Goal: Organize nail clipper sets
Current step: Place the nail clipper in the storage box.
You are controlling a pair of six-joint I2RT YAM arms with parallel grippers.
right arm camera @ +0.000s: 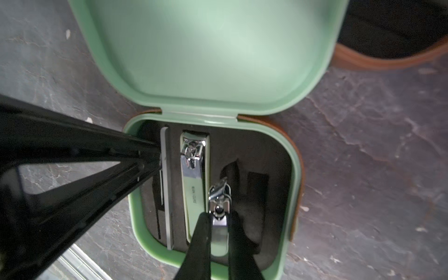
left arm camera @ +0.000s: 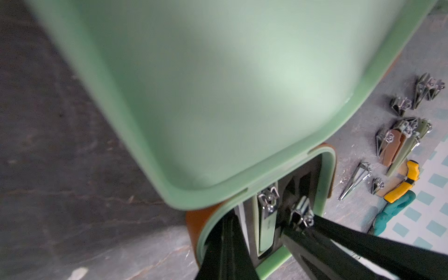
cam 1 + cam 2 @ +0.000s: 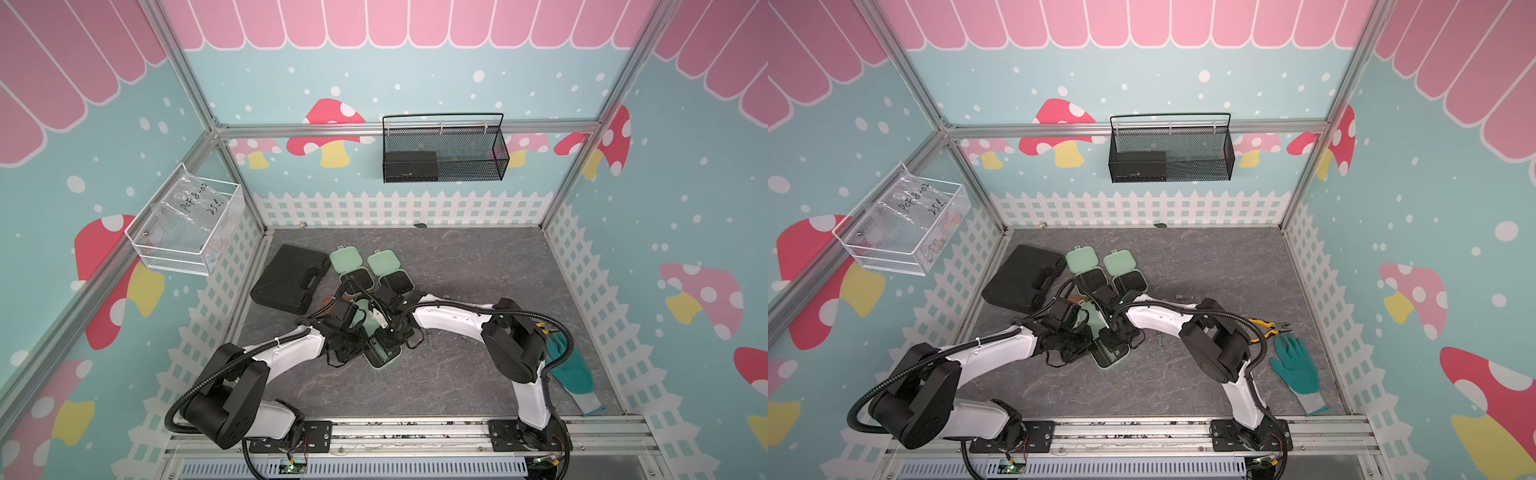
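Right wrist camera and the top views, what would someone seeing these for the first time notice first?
Both arms meet over an open mint green hinged case mid-table: the right gripper pinches a small silver nail clipper above its black slotted insert, while the shut left gripper pokes in beside it. In a top view, a teal work glove lies by the right arm's base, and a large black handled case sits back left.

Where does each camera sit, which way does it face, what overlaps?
Top views: high in front, looking down at table; left arm, right arm show.
Left wrist: on left arm, facing open mint case; left gripper shows.
Right wrist: above that case; right gripper grips the small clipper.
Shared: both wrist views show the large clipper.
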